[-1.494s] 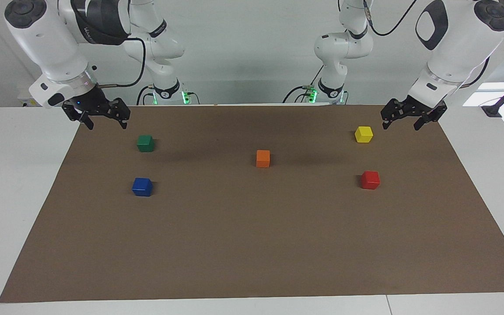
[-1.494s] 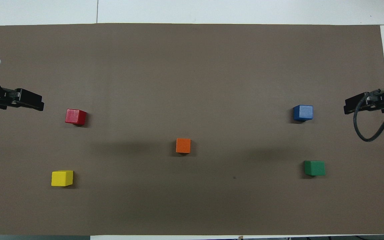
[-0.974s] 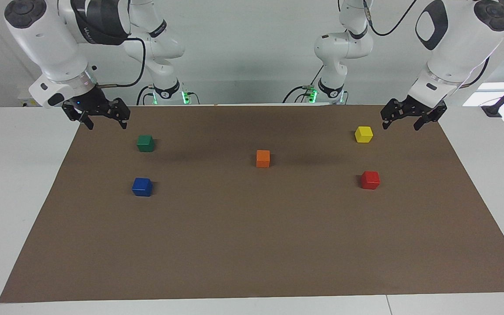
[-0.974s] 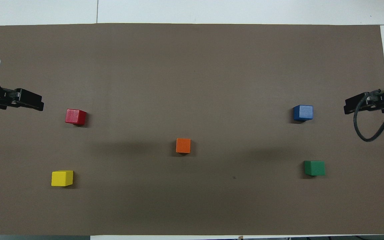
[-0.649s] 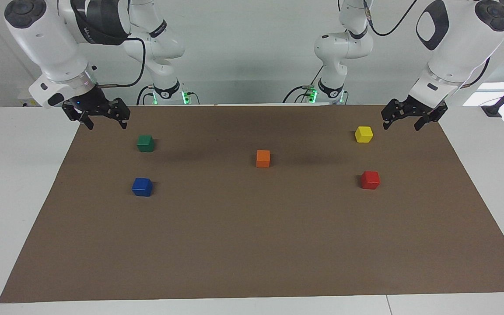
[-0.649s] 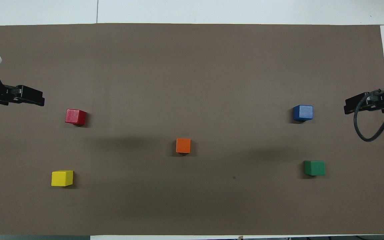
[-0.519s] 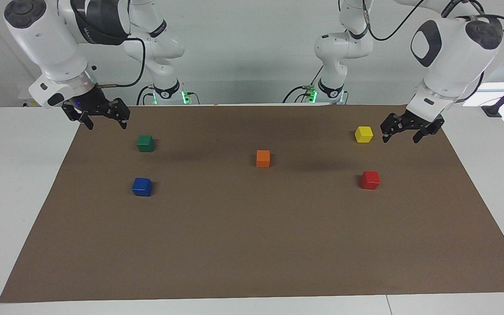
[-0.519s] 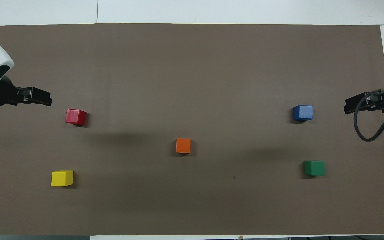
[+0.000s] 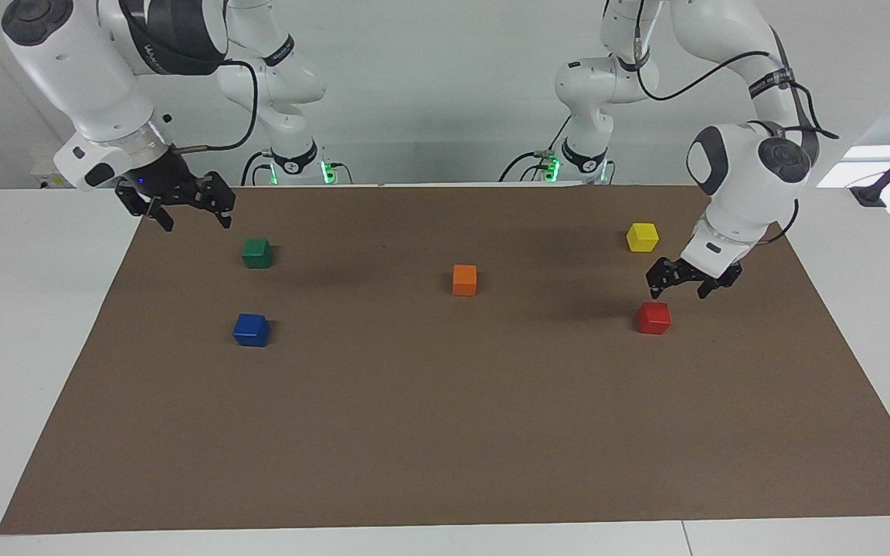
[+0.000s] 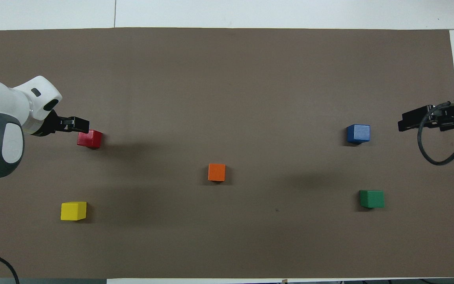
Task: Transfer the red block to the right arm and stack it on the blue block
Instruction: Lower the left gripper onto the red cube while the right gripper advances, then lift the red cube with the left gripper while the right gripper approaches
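Ideally the left gripper [image 9: 681, 287], fingers spread wide above the red block [image 9: 654, 317], centres squarely before descending (right gripper [image 9: 183, 209] waits open, near the blue block).

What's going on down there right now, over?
Left gripper open, just above red block, not touching. Right gripper open, waiting near blue block. Blue block bare. Nothing in the way.
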Controlling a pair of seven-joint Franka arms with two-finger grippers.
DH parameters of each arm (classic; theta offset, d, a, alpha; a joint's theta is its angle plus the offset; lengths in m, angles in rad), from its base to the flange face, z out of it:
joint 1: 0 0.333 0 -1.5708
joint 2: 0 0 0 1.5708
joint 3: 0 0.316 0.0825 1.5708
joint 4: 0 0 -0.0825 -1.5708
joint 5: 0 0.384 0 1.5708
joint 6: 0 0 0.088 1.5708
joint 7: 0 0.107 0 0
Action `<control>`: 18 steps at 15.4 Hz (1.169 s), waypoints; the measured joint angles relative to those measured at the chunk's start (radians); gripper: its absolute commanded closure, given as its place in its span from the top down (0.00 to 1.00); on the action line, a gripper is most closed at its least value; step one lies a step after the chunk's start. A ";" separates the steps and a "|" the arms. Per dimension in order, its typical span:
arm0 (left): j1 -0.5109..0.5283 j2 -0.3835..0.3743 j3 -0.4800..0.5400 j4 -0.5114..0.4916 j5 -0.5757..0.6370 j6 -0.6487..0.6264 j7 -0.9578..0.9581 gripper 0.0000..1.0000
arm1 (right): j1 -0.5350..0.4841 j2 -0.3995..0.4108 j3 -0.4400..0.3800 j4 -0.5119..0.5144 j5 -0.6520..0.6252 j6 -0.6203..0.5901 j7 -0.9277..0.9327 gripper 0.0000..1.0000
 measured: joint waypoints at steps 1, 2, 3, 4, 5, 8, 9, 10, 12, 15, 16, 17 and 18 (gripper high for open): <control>0.002 0.014 0.000 -0.012 0.000 0.023 0.000 1.00 | -0.002 0.000 0.000 0.000 0.049 0.010 -0.001 1.00; 0.005 0.023 0.001 -0.023 0.000 0.043 0.000 1.00 | -0.005 0.000 0.000 0.000 0.099 0.014 -0.006 1.00; 0.010 0.031 0.001 -0.031 0.000 0.060 0.000 1.00 | -0.007 0.000 0.000 0.000 0.159 0.015 -0.019 1.00; 0.013 0.038 0.002 -0.038 0.000 0.076 0.000 1.00 | -0.009 0.000 0.000 0.000 0.225 0.015 -0.034 1.00; 0.013 0.046 0.002 -0.042 0.000 0.090 0.000 1.00 | -0.012 0.000 -0.001 -0.002 0.291 0.015 -0.050 1.00; 0.013 0.067 0.002 -0.044 0.000 0.109 0.000 1.00 | -0.041 -0.002 -0.001 -0.049 0.552 0.016 -0.139 1.00; 0.012 0.074 0.001 -0.045 0.000 0.112 0.000 1.00 | -0.052 -0.002 -0.002 -0.083 0.655 0.019 -0.180 1.00; 0.011 0.082 -0.001 -0.045 0.000 0.119 0.000 1.00 | -0.061 -0.001 -0.002 -0.126 0.764 0.023 -0.229 1.00; 0.010 0.100 -0.004 -0.046 0.000 0.133 0.000 1.00 | -0.063 0.004 -0.003 -0.226 0.979 0.027 -0.336 1.00; 0.010 0.115 -0.005 -0.049 0.000 0.140 0.000 1.00 | -0.018 0.015 0.000 -0.363 1.240 0.027 -0.465 1.00; 0.010 0.118 -0.005 -0.050 0.000 0.141 0.000 1.00 | 0.008 0.019 0.001 -0.398 1.314 0.025 -0.510 1.00; 0.010 0.120 -0.005 -0.052 0.000 0.143 0.000 1.00 | 0.034 0.026 0.002 -0.426 1.381 0.023 -0.546 1.00; 0.010 0.123 -0.005 -0.052 0.000 0.145 0.000 0.92 | 0.060 0.035 0.003 -0.447 1.437 0.019 -0.570 1.00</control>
